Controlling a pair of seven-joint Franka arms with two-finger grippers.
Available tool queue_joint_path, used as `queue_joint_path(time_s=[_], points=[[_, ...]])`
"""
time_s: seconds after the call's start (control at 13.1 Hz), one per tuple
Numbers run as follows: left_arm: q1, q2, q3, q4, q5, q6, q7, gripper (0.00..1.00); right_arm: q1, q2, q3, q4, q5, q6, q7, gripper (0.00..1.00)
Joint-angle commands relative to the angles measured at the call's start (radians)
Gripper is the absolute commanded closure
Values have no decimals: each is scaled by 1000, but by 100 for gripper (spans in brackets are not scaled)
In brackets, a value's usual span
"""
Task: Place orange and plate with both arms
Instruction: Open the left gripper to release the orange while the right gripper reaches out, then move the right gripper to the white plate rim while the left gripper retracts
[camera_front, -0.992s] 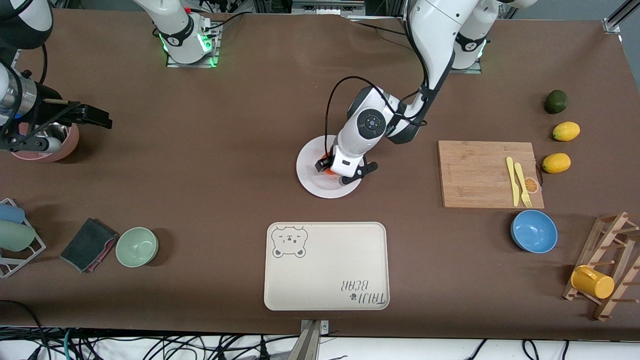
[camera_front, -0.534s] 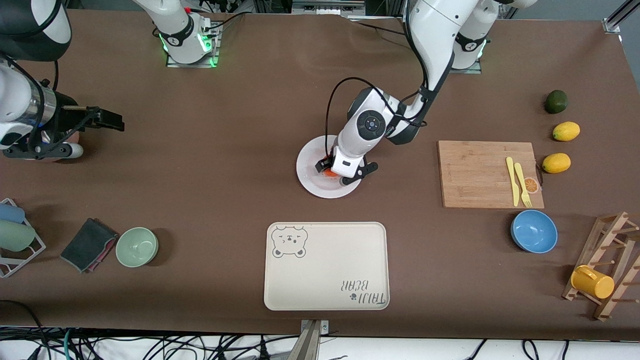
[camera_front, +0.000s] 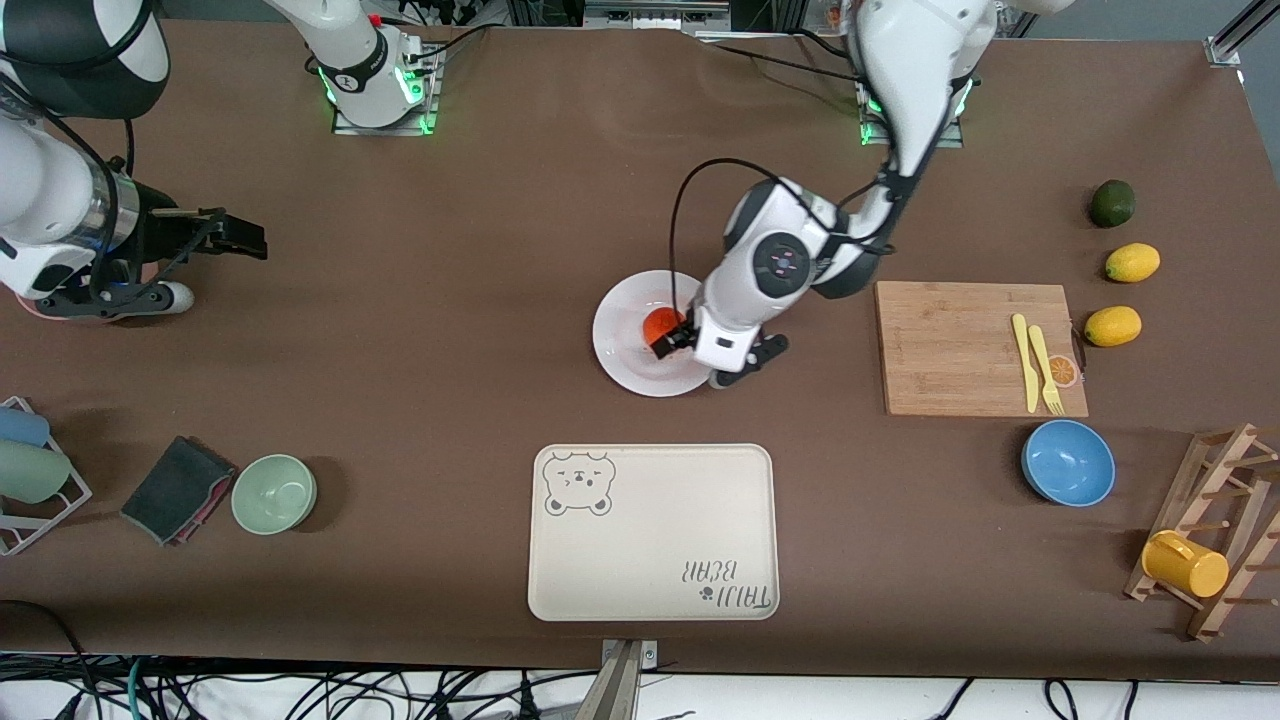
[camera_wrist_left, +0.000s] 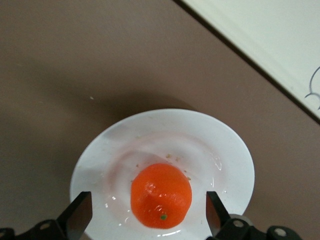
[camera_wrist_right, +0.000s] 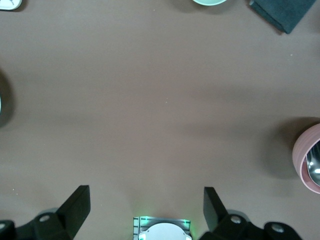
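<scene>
The orange (camera_front: 660, 323) lies on the white plate (camera_front: 620, 365) in the middle of the table. My left gripper (camera_front: 703, 358) is over the plate's edge toward the left arm's end, open and empty. In the left wrist view the orange (camera_wrist_left: 161, 195) rests free on the plate (camera_wrist_left: 100, 145), and the left gripper (camera_wrist_left: 147, 215) has one finger on each side of it with gaps between. My right gripper (camera_front: 232, 238) is open and empty over bare table near the right arm's end. It is also open in the right wrist view (camera_wrist_right: 146, 205).
A cream bear tray (camera_front: 652, 532) lies nearer the camera than the plate. A cutting board (camera_front: 960, 345) with yellow cutlery, a blue bowl (camera_front: 1068, 462), lemons and a mug rack are toward the left arm's end. A green bowl (camera_front: 274, 493), a dark cloth (camera_front: 178, 488) and a pink bowl (camera_wrist_right: 307, 160) are toward the right arm's end.
My left gripper has drawn off the orange toward the left arm's end, and the orange now lies free on the plate. My right gripper has moved a little toward the table's middle.
</scene>
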Motion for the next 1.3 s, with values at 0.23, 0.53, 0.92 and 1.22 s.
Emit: queue_joint_path(time_s=[0.23,0.53,0.92,1.22], points=[[307,-375,-5,-147,48,-302,315,0,23,21,-2,-1,112,-22,2,0],[431,-544,0,-159,311,-522,585,0,24,43,-2,-34,211,-7,1,0],[479,-658,215,-152,378,-568,1035,0,37,61,25,-198,362,189,-6,0],[482,-605,226,-65,366,-669,994,0,37,69,85,-372,506,405,-18,0]])
